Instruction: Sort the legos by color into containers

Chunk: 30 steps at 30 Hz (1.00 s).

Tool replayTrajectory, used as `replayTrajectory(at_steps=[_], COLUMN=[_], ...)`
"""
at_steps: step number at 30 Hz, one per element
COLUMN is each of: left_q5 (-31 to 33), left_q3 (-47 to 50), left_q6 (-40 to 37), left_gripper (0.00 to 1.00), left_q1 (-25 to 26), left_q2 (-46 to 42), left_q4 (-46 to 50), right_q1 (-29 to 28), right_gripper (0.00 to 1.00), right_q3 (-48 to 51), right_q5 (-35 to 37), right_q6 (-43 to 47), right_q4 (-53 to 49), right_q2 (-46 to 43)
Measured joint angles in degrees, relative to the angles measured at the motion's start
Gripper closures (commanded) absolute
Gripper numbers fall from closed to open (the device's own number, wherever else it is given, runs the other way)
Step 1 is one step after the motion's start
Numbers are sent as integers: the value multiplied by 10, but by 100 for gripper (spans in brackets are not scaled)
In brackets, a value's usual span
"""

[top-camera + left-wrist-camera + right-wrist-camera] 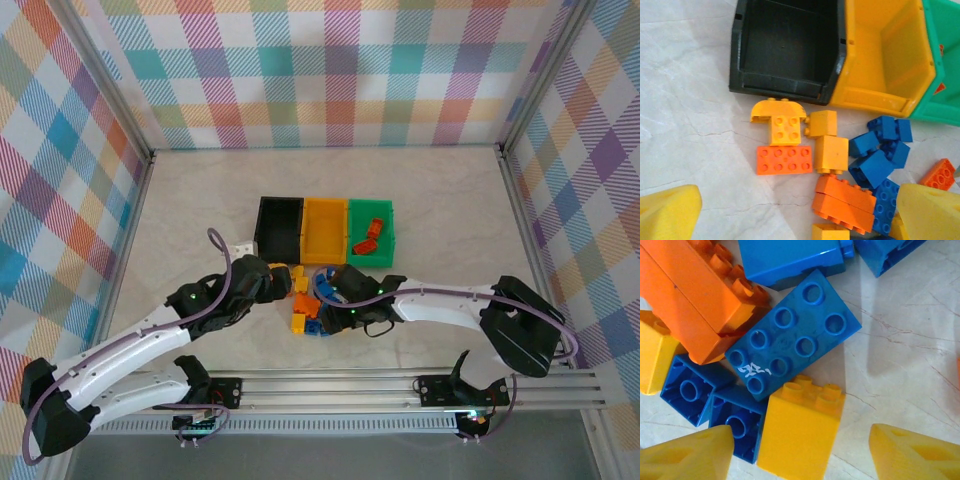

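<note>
Jaws apart on both arms, nothing clamped. Left fingertips (667,215) hang over the legos (305,300). Right fingertips (685,455) straddle a yellow brick (800,435); can't tell if they touch it.

Legos: loose pile on the counter (450,200), just in front of the bins (346,225), between the two wrists. Bins run left-right in a row: black (279,225), yellow (324,230), green (385,215). Each bin's long axis points away from the arms. Two orange bricks (368,238) lie in green.

Left wrist view:
- Orange 2x4 (784,160) is flat, studs up, long axis parallel to black's front edge.
- Yellow arch (778,110) touches that edge, with a yellow 2x2 (785,129) studs-up against it.
- Orange stack (842,200) slants down to the right.
- Blue cluster (880,155) sits just in front of yellow.

Right wrist view:
- Blue 2x4 (795,340) is studs up, long axis diagonal from lower left to upper right.
- The yellow brick lies on its side, studs pointing at the blue 2x4 and touching it.
- Two blue bricks (687,387) beside it show their hollow undersides.
</note>
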<state>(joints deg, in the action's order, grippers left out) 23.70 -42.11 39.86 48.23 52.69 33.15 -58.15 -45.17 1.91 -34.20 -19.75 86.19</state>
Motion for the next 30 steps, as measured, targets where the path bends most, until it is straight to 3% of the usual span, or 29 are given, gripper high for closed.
replayTrajectory(at_steps=[8, 20, 24, 30], left_q5=[19, 39, 49, 55], left_q3=[8, 9, 18, 43], left_q6=[9, 9, 16, 36], left_gripper=[0, 0, 0, 0], left_q1=[0, 0, 0, 0], left_q2=[-7, -17, -36, -80], left_q4=[15, 33, 47, 72], right_q1=[-1, 1, 22, 59], right_gripper=[58, 75, 75, 74], right_q3=[-2, -12, -102, -312], right_q5=[54, 81, 63, 11], right_q6=[-31, 2, 49, 113], right_q4=[-36, -53, -55, -20], right_q2=[5, -51, -44, 78])
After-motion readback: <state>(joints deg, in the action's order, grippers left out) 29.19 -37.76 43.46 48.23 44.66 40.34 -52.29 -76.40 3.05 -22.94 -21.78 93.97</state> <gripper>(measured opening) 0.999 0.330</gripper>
